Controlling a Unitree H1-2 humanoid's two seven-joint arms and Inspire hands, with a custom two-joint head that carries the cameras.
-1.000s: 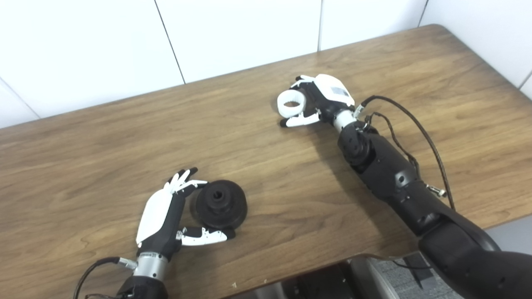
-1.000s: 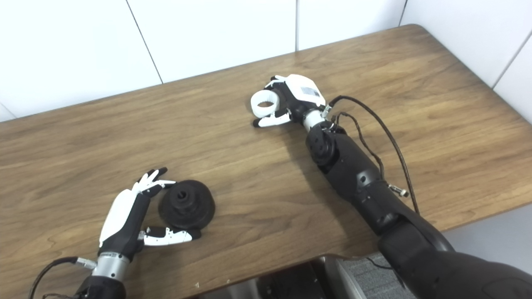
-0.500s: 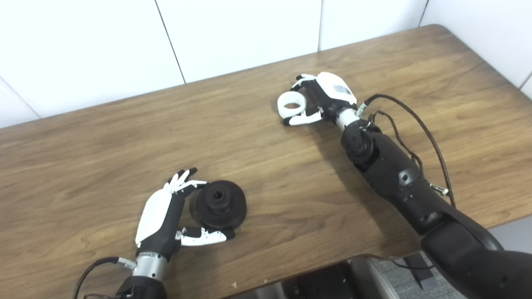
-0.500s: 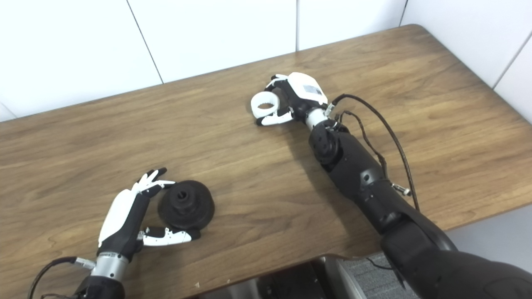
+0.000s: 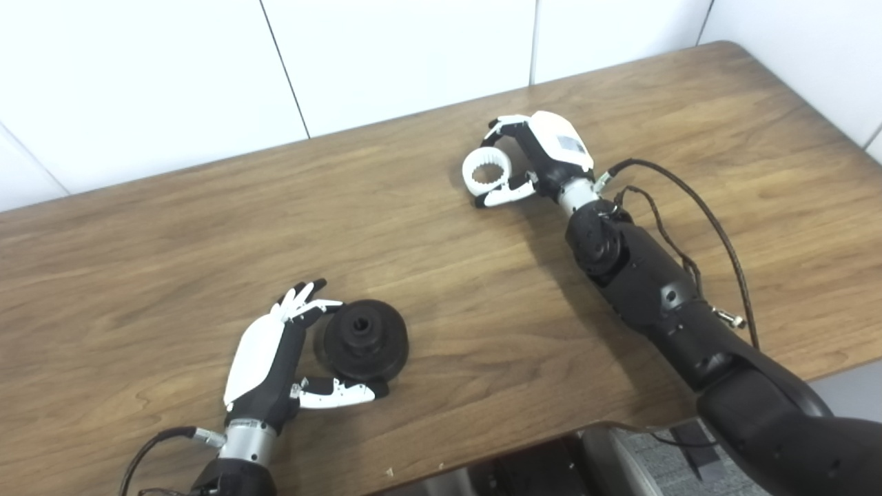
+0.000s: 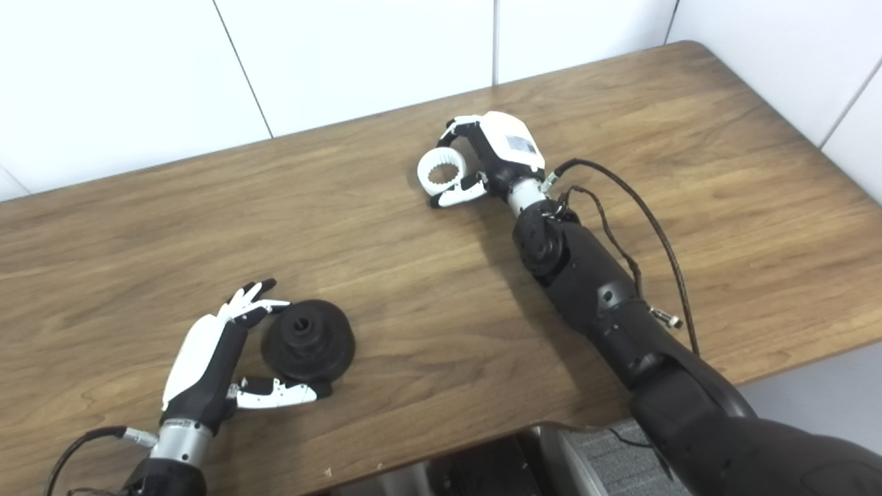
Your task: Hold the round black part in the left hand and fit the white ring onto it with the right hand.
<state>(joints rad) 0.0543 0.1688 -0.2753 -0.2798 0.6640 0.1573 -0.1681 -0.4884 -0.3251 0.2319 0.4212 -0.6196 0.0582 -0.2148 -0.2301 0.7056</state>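
Right hand (image 5: 544,155) is gripping your white ring (image 5: 486,172); left hand (image 5: 275,358) is cupping the round black part (image 5: 363,339), fingers apart, on the bench (image 5: 441,275).

On the wooden worktop (image 6: 386,227), the right robot hand (image 6: 493,155) grips the white ring (image 6: 442,171) between fingers and thumb, the ring tilted so its toothed inner face shows. Well apart, near the front edge, the left robot hand (image 6: 210,362) cups the round black part (image 6: 308,339), fingertips and thumb at its rim.
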